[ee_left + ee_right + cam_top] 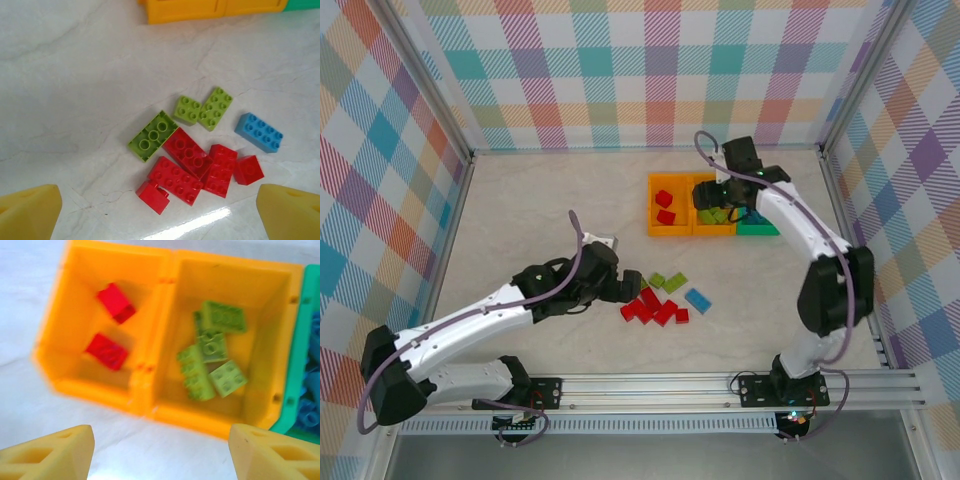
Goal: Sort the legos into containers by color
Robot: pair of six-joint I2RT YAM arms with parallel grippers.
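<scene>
The legos (195,160) not yet sorted lie in a loose cluster on the tabletop (75,100), just ahead of the left fingers (30,212) and roughly centred between them; those fingers stand wide apart with nothing in them. The right fingers (50,452) are apart too and carry nothing; beyond their tips sit the containers (680,233): an orange bin (95,392) holding two red bricks, a second orange bin (200,421) holding lime ones, and a green bin (295,365) with blue pieces. The step in hand looks like a pick from the cluster by the left fingers. The red bricks there touch one another, so a careless squeeze may catch two; better to take an outlier, such as the blue brick (259,132) lying apart at the cluster's far side, or the small red brick (154,196) at the edge nearest the fingers. Square the fingers across its short sides; come down straight; close only once both flanks are clear of neighbours.
</scene>
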